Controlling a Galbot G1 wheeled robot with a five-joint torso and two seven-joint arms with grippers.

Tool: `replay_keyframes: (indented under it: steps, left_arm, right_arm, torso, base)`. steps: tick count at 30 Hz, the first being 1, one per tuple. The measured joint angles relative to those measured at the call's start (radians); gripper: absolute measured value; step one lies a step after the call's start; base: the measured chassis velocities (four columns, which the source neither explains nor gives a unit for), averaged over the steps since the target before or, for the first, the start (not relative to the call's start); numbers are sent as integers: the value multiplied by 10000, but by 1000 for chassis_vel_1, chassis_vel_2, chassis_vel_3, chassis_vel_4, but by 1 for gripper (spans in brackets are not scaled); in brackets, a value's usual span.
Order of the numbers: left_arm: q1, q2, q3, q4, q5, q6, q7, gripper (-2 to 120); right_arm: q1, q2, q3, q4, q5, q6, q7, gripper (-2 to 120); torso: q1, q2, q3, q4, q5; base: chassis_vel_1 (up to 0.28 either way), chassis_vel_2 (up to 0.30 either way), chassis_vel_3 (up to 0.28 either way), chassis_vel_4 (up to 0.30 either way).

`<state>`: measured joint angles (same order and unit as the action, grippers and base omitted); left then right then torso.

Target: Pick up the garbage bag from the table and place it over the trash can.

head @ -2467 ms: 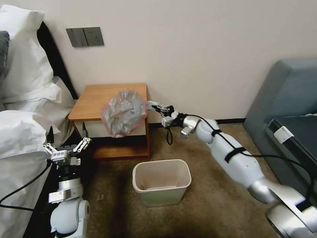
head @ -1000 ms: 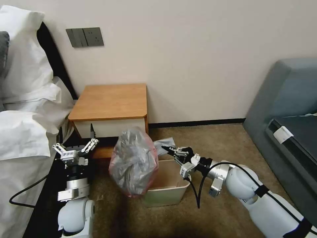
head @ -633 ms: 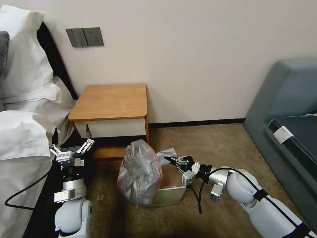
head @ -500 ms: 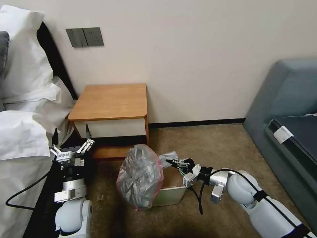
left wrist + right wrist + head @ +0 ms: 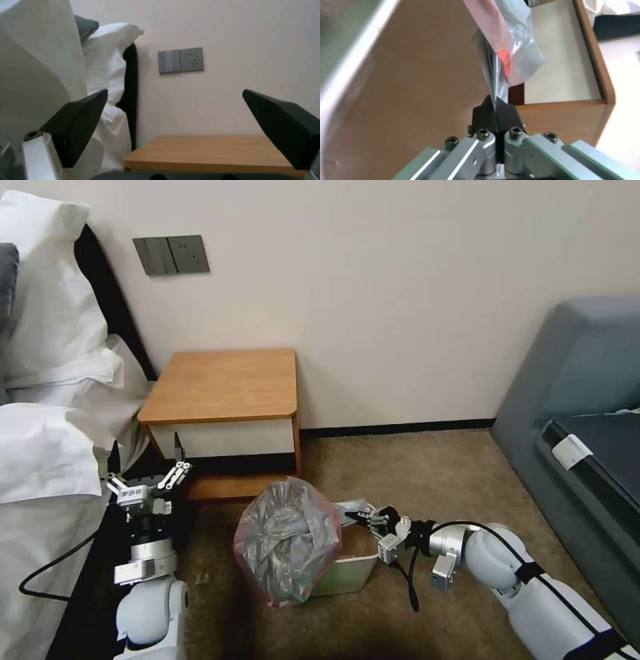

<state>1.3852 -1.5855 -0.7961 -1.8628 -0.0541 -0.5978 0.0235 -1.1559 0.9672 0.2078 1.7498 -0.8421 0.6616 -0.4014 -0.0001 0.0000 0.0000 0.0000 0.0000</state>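
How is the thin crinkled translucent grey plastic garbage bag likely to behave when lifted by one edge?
Probably floppy: the thin crinkled translucent grey plastic garbage bag sags from the right gripper, pinched at one edge. Likely light, since that thin film hangs from a small pinch. It may billow or snag on the cream-white trash can.

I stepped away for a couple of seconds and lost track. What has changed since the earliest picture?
The right gripper, fingers shut on the garbage bag, carried it off the table and down to the trash can, where it now hangs over the can's near-left side. The table top is left bare. The left gripper remains open by the bed; the trash can has stayed in place.
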Motion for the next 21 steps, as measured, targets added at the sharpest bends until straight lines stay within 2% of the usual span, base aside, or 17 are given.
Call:
replay_keyframes:
  steps: [17, 20, 21]
  left_arm:
    - [-17, -8, -39, 213, -16, -181, -57, 100]
    - [-49, -6, -27, 229, -21, -189, -59, 100]
    - [-49, -6, -27, 229, -21, -189, -59, 100]
  right_arm:
    - [58, 8, -54, -71, 160, 105, -340, 0]
    - [95, -43, -27, -83, 327, 105, -538, 14]
    - [95, -43, -27, -83, 327, 105, -538, 14]
  torso:
    - [0, 0, 0, 0, 0]
    - [1, 0, 0, 0, 0]
    - [1, 0, 0, 0, 0]
  base:
    - [0, 0, 0, 0]
    - [0, 0, 0, 0]
    - [0, 0, 0, 0]
